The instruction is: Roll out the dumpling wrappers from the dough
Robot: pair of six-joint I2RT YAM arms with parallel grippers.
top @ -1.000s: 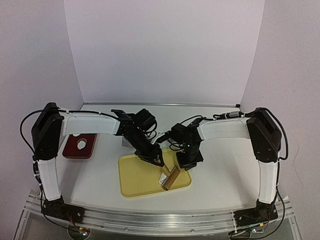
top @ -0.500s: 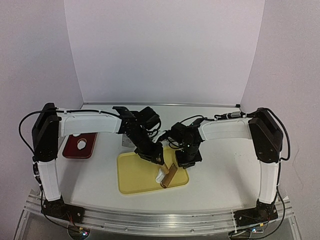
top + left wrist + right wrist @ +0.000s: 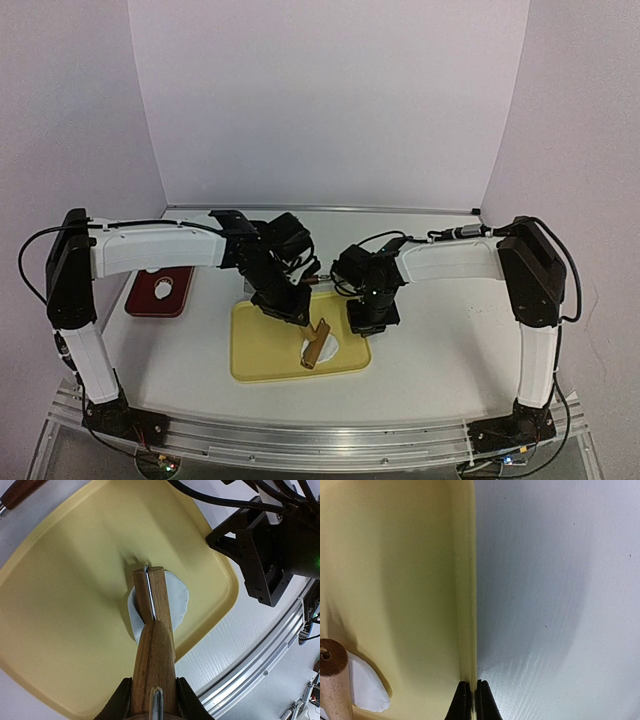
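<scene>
A flat, roundish white dumpling wrapper [image 3: 178, 594] lies on the yellow tray [image 3: 65, 605], near its right rim. A wooden rolling pin [image 3: 152, 645] rests across it, and my left gripper [image 3: 152, 700] is shut on the pin's handle. From above, the pin [image 3: 317, 343] covers only part of the wrapper [image 3: 326, 350]. My right gripper [image 3: 470, 690] is shut on the tray's right rim [image 3: 465, 580]; the pin's end [image 3: 330, 660] and the wrapper's edge [image 3: 367, 687] show at lower left there. From above, that gripper [image 3: 362, 322] stands at the tray's [image 3: 262, 345] far right corner.
A dark red tray [image 3: 145, 298] with a white dough scrap [image 3: 163, 291] sits at the left. A brown-handled tool [image 3: 20, 492] lies on the table just beyond the yellow tray. The table's metal front rail [image 3: 260, 665] runs close to the tray's front rim.
The yellow tray has slid to the left with both arms. The rolling pin has moved left and back over the dough and now points more away from the front edge.
</scene>
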